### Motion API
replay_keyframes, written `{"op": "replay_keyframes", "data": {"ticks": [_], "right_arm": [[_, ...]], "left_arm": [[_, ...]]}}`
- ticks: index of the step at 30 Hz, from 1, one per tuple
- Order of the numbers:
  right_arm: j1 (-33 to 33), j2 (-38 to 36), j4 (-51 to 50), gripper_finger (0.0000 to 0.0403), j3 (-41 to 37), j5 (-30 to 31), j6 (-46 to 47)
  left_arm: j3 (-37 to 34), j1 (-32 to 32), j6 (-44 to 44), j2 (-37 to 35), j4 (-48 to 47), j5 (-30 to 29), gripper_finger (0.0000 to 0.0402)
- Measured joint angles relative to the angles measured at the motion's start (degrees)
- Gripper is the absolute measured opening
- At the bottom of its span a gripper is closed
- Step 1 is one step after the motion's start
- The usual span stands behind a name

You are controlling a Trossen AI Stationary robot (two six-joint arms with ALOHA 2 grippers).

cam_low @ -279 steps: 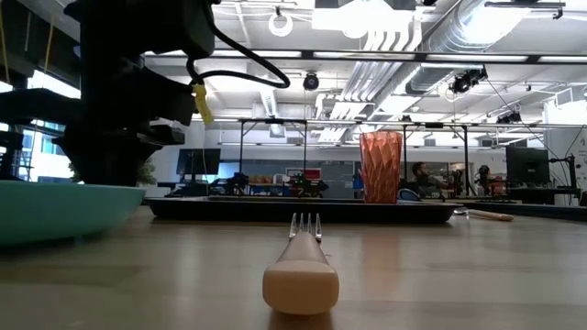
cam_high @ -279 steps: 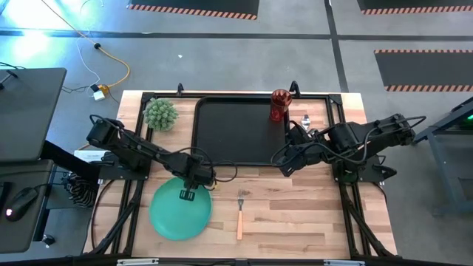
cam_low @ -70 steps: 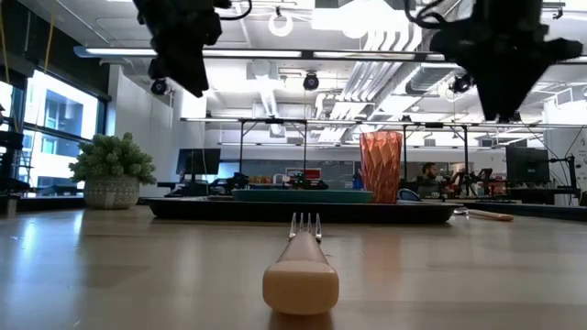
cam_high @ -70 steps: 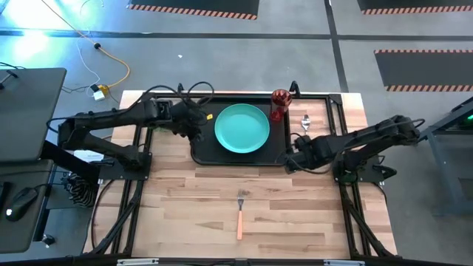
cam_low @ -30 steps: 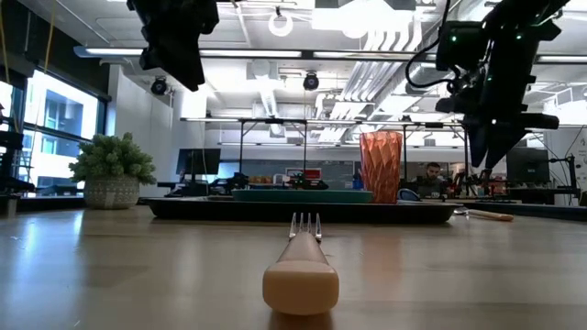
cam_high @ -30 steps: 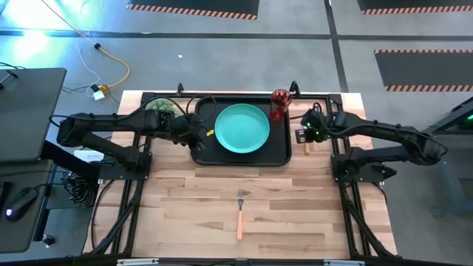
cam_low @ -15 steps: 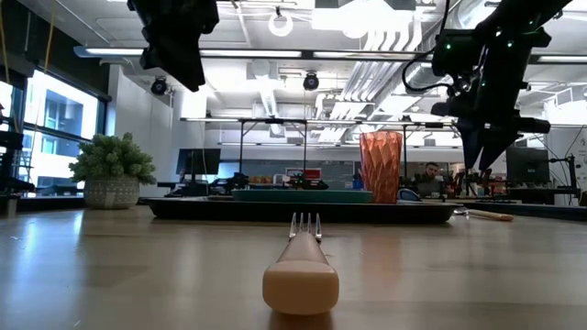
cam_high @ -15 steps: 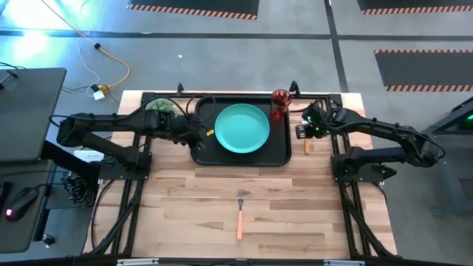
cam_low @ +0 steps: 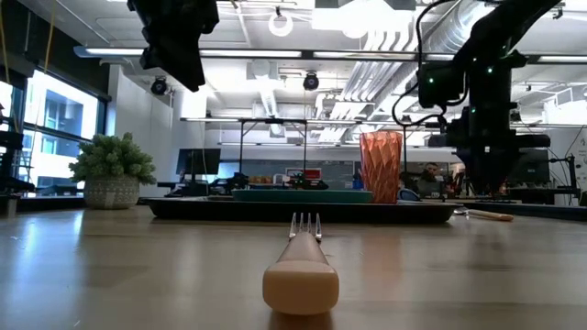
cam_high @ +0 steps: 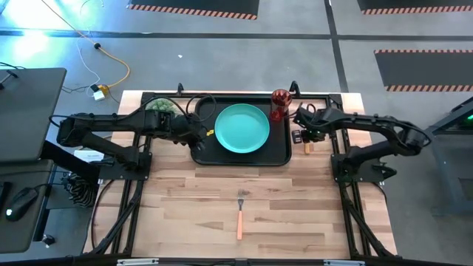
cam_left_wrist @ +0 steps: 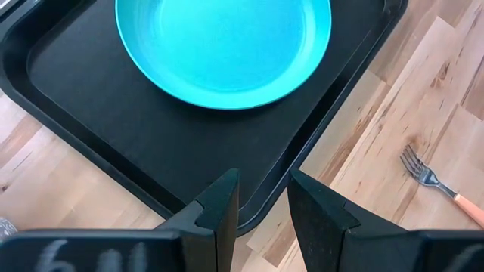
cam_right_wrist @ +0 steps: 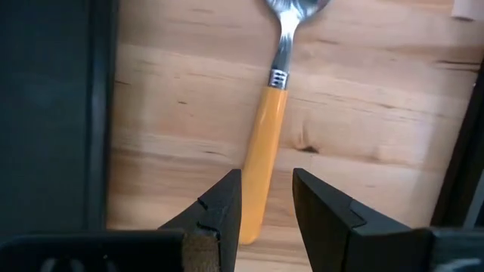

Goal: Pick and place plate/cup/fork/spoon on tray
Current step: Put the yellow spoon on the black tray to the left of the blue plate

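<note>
The turquoise plate (cam_high: 242,128) lies flat on the black tray (cam_high: 211,151). The dark-red cup (cam_high: 280,103) stands upright at the tray's far right corner. The spoon (cam_right_wrist: 266,143) lies flat on the wood just right of the tray, with its bowl toward the far edge. My right gripper (cam_right_wrist: 266,177) hangs open a little above the spoon's handle, one finger on either side near its free end, touching nothing. The fork (cam_high: 239,214) lies on the table near the front edge. My left gripper (cam_high: 201,137) is open and empty, high over the tray's near left corner.
A small potted plant (cam_low: 112,170) stands at the far left of the table, beside the tray. The tray's raised right rim (cam_right_wrist: 98,113) runs close beside the spoon. Bare wood lies between the tray and the fork.
My right gripper has gone down toward the spoon beside the tray's right rim. The spoon, the cup and the fork have kept their places.
</note>
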Motion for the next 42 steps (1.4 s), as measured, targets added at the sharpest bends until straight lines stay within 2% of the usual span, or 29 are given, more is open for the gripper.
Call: {"op": "replay_keyframes", "data": {"ticks": [9, 17, 25, 32, 42], "right_arm": [[0.0, 3.5, 2.3, 0.0111, 0.0, -0.9, -0.8], [0.0, 3.5, 2.8, 0.0111, 0.0, -5.9, -3.4], [-0.1, 3.5, 2.6, 0.0111, -0.5, -4.0, -2.5], [-0.1, 3.4, 5.2, 0.0111, -6.3, -3.9, 2.3], [-0.2, 3.4, 7.6, 0.011, -5.3, -2.6, 0.0]], "left_arm": [[0.0, 0.0, 0.1, 0.0, 0.0, 0.0, 0.0106], [0.0, 0.0, 0.1, 0.0, 0.0, 0.0, 0.0106], [0.0, 0.0, 0.1, 0.0, 0.0, 0.0, 0.0106], [0.0, 0.0, 0.0, 0.0, 0.0, 0.0, 0.0106], [0.0, 0.1, -0.1, 0.0, 0.0, -0.2, 0.0106]]}}
